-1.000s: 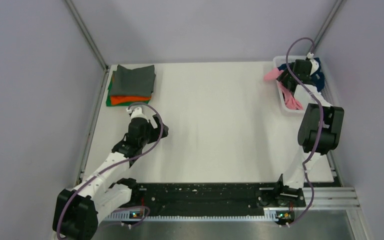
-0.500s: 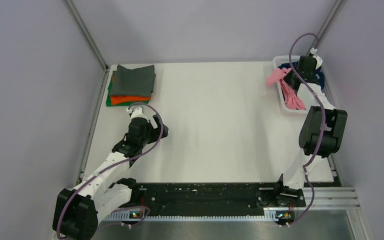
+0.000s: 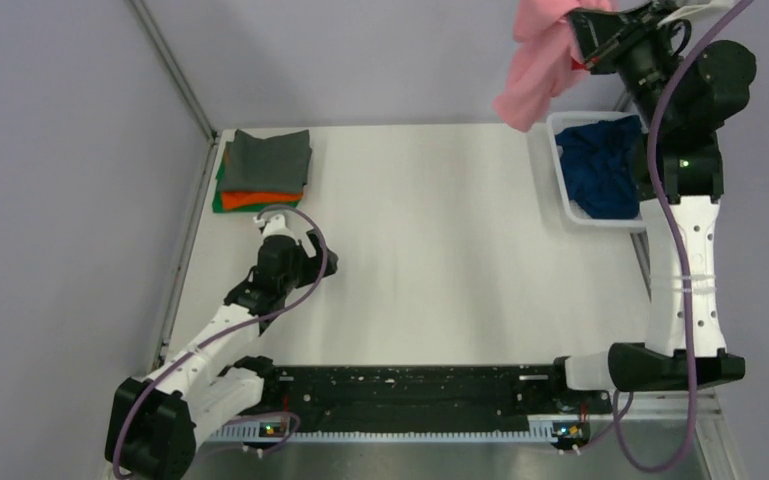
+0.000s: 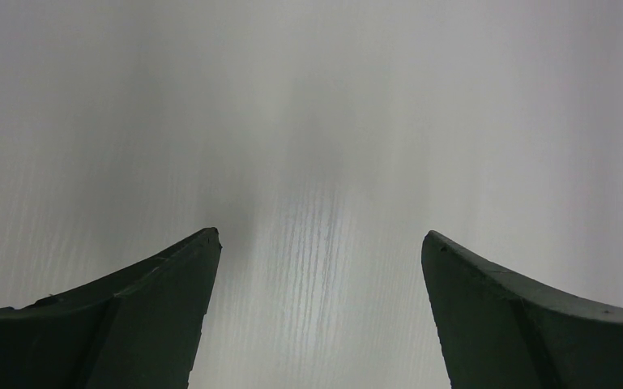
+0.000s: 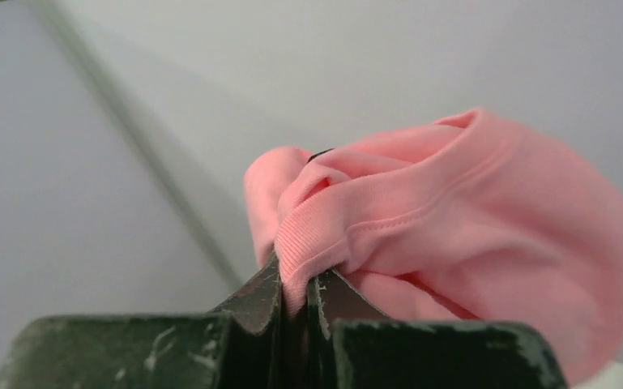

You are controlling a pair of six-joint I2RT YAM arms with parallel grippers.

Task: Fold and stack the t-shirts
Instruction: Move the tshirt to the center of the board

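Pink t-shirt (image 3: 537,70) hangs bunched in the air, up beyond the table's far right corner, its ribbed edge pinched in the clenched right gripper (image 5: 296,284). Navy t-shirt (image 3: 600,175) lies crumpled in the white basket (image 3: 558,190) below. Folded stack at the far left corner: dark grey t-shirt (image 3: 270,160) on top, then the orange t-shirt (image 3: 260,199), green t-shirt (image 3: 218,203) at the bottom. Left gripper (image 3: 318,264) is spread wide and holding nothing, low over the table (image 3: 440,260).
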